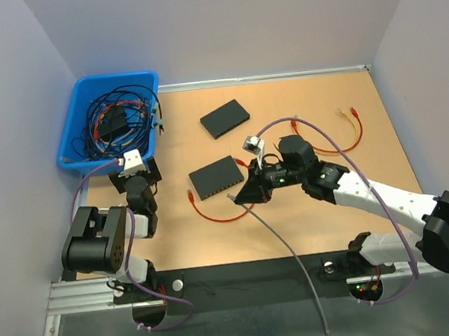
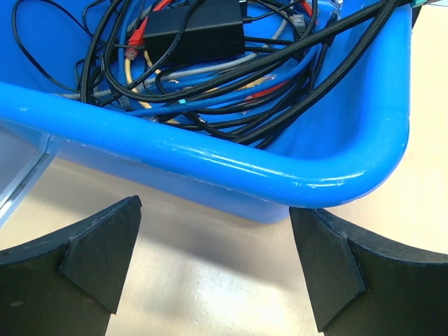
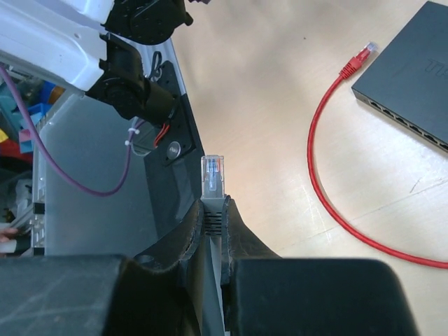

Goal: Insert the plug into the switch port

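Observation:
My right gripper [image 1: 244,195] is shut on the grey boot of a clear plug [image 3: 213,175], which sticks out past the fingertips [image 3: 238,220]. The plug's grey cable [image 1: 292,257] trails toward the table's near edge. The black switch [image 1: 217,177] lies just left of that gripper, and in the right wrist view the switch [image 3: 413,77] sits at the upper right, its port row facing down-left, well apart from the plug. My left gripper [image 2: 217,269] stands open over bare table, just in front of the blue bin [image 2: 280,168], with nothing between its fingers.
A red cable [image 3: 322,175] with a red plug [image 3: 357,59] curls on the table by the switch. A second black switch [image 1: 225,118] lies farther back. The blue bin [image 1: 73,144] holds tangled cables. Red and yellow cables [image 1: 351,131] lie at the right.

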Action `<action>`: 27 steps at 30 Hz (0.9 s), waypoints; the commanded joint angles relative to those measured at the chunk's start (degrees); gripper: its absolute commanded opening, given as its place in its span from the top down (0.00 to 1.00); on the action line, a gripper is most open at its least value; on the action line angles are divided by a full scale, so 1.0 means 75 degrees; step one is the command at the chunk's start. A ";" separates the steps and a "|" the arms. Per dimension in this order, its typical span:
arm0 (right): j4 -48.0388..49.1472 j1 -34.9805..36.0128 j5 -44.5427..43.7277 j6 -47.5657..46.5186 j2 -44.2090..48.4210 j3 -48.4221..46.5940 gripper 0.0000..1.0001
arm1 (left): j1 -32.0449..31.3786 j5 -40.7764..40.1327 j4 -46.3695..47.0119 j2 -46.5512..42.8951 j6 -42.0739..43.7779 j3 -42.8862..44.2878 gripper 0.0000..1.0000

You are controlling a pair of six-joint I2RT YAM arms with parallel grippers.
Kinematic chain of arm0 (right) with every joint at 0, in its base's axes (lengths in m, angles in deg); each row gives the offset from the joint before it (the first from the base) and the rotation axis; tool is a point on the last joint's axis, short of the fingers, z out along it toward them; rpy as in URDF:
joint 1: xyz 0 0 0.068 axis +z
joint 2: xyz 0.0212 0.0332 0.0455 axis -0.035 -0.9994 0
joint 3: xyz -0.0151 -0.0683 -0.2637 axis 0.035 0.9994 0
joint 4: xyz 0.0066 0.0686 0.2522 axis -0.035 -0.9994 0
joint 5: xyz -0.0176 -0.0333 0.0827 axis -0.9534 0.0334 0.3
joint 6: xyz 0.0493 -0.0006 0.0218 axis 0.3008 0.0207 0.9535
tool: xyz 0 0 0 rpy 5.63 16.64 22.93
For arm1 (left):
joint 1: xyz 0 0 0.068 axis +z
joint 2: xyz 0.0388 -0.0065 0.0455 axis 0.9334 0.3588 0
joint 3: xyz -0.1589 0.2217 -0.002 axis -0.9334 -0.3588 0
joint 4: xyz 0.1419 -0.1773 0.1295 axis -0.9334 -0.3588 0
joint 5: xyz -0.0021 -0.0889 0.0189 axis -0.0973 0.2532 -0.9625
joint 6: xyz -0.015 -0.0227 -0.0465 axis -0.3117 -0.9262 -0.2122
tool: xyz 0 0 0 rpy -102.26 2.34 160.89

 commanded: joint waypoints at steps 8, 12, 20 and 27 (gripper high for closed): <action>-0.0839 0.0153 -0.0866 0.0144 0.1076 -0.0190 1.00 | -0.1060 -0.1143 -0.1508 -0.2556 0.0640 0.0949 0.01; -0.0863 0.0164 -0.1148 0.0320 0.1299 0.0102 1.00 | -0.1788 -0.0159 -0.3205 -0.3590 -0.0108 0.1431 0.01; -0.0956 0.0176 -0.1920 0.0660 0.1885 0.0314 1.00 | -0.1800 0.1605 -0.4777 -0.4261 -0.1586 0.2099 0.01; -0.1354 0.0176 -0.3057 0.0988 0.2026 0.0490 1.00 | -0.1777 0.4469 -0.4460 -0.2446 -0.2958 0.2847 0.01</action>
